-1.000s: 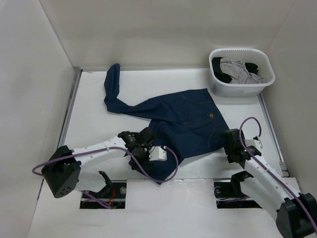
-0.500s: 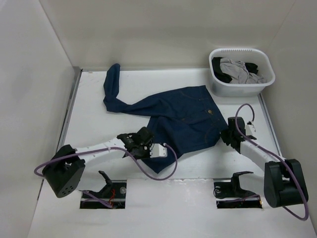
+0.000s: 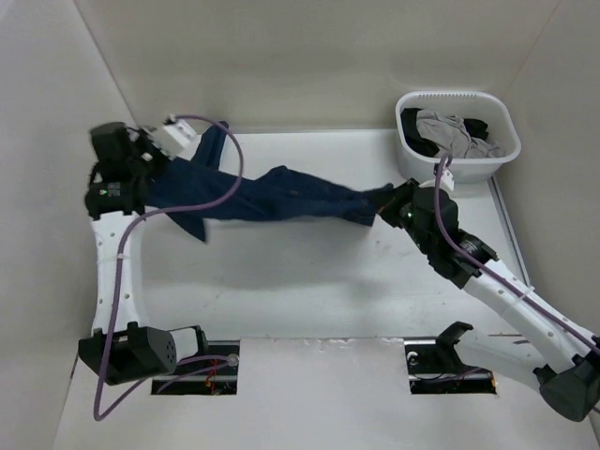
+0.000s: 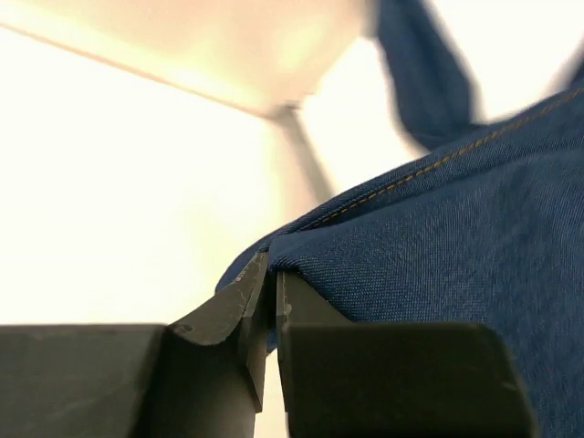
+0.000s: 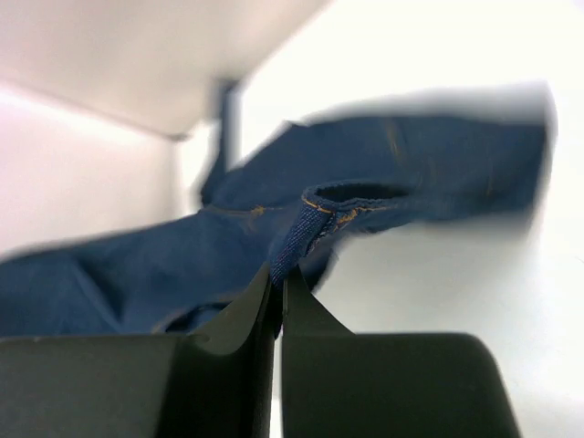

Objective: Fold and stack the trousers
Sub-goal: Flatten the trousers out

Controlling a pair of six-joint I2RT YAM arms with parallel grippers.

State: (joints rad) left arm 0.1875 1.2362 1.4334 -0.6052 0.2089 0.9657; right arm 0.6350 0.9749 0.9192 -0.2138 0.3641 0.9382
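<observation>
The dark navy trousers (image 3: pixel 272 195) hang stretched in the air across the back of the table, pulled between both arms. My left gripper (image 3: pixel 150 173) is raised at the far left and shut on a hem edge of the trousers (image 4: pixel 429 246). At the right end my right gripper (image 3: pixel 382 201) is shut on a stitched fold of the trousers (image 5: pixel 301 233), close to the basket. One trouser leg (image 3: pixel 212 141) trails up toward the back wall. The denim's lower edge droops at the left.
A white laundry basket (image 3: pixel 457 165) stands at the back right, holding a grey garment (image 3: pixel 452 133) and a black garment (image 3: pixel 417 141). Walls close the left side and the back. Two dark cut-outs (image 3: pixel 195 366) sit at the near edge by the arm bases.
Both grippers closed on the trousers and lifted them off the table. The left arm swung far to the back left, the right arm moved back toward the basket, stretching the denim between them.
</observation>
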